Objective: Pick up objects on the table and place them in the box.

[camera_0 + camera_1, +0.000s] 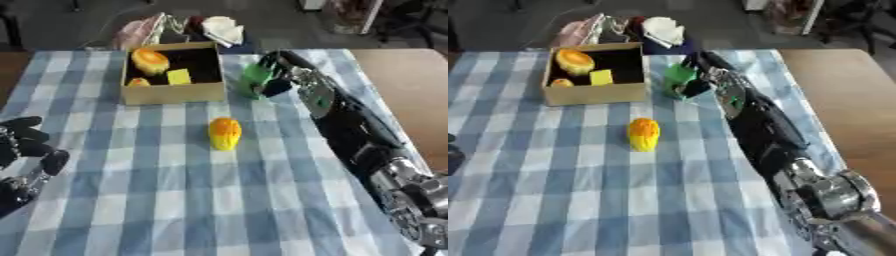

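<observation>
An open cardboard box stands at the far middle of the checked table and holds an orange round thing, a yellow block and a small orange piece. Just right of the box, my right hand is shut on a green object at table level. A yellow-orange corn-like object lies alone on the cloth in the middle. My left hand hovers at the left edge with its fingers relaxed and nothing in it.
Crumpled bags and white paper lie behind the box at the table's far edge. A bare wooden tabletop runs along the right of the blue-and-white cloth. My right forearm crosses the right side of the cloth.
</observation>
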